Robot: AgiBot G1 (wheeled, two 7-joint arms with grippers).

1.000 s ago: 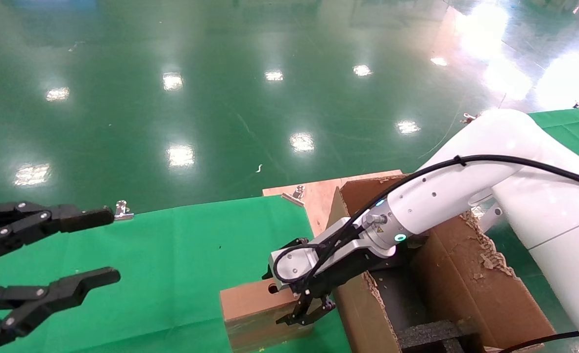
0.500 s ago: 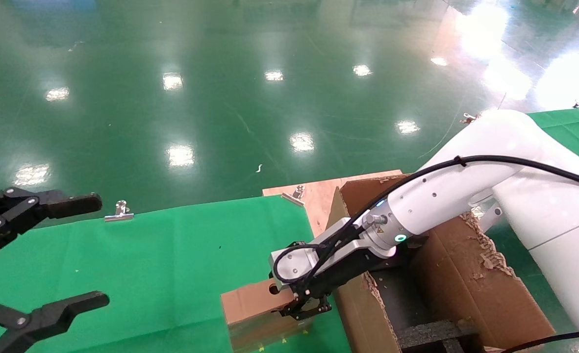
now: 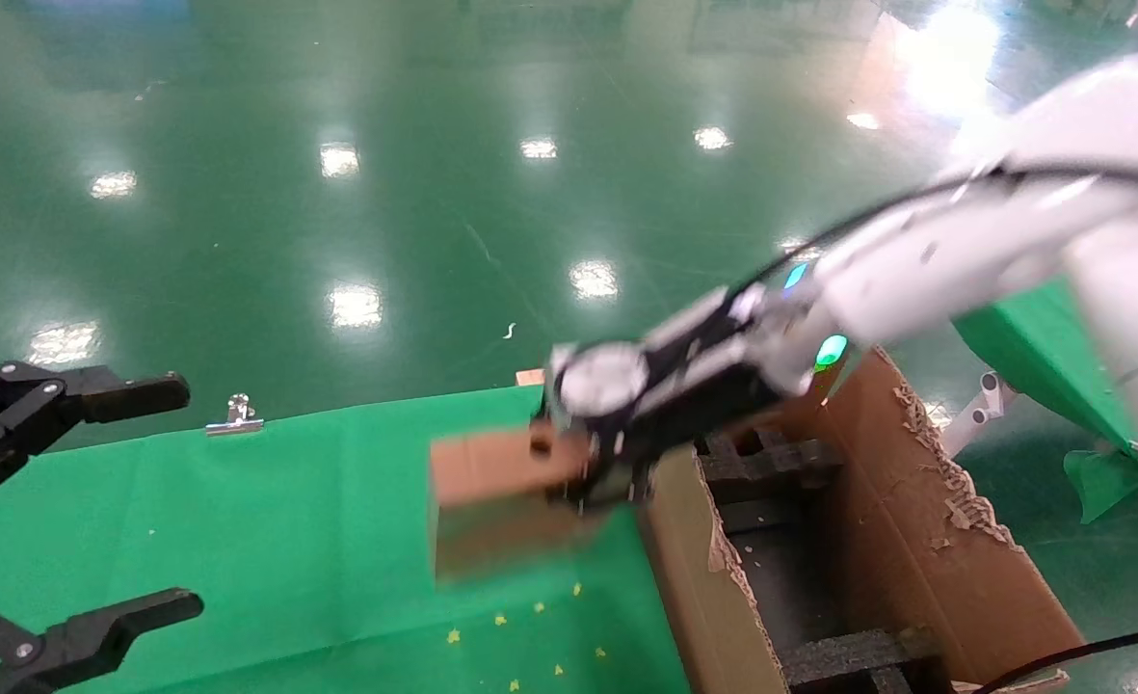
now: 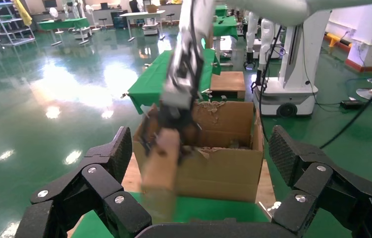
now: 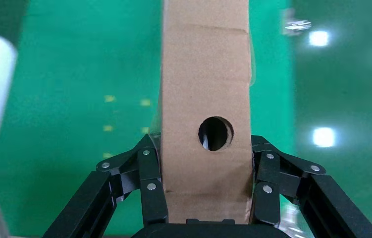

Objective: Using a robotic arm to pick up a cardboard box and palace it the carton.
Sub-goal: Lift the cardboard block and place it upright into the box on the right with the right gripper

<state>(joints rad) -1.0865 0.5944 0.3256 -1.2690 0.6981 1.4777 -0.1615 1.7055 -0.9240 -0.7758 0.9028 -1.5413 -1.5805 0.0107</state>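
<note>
The white robotic arm (image 3: pixel 925 251) reaches in from the right. Its black right gripper (image 3: pixel 595 480) is shut on the end of the small brown cardboard box (image 3: pixel 491 501). The box hangs above the green cloth, just left of the carton (image 3: pixel 925 549). In the right wrist view both fingers (image 5: pixel 150 171) press the sides of the cardboard box (image 5: pixel 206 84) below its round hole. The left wrist view shows the cardboard box (image 4: pixel 160 166) held in front of the carton (image 4: pixel 223 166). My left gripper (image 3: pixel 181 497) stands open at the far left with nothing in it.
Green cloth (image 3: pixel 289 501) covers the table, with yellow flecks (image 3: pixel 530 627) under the box. A metal clip (image 3: pixel 236 414) sits on its far edge. Black foam inserts (image 3: pixel 848 655) lie inside the carton, whose flaps are torn. Beyond is glossy green floor.
The right gripper closed on the cardboard box and raised it off the cloth, the arm swinging upward. The left gripper opened wide.
</note>
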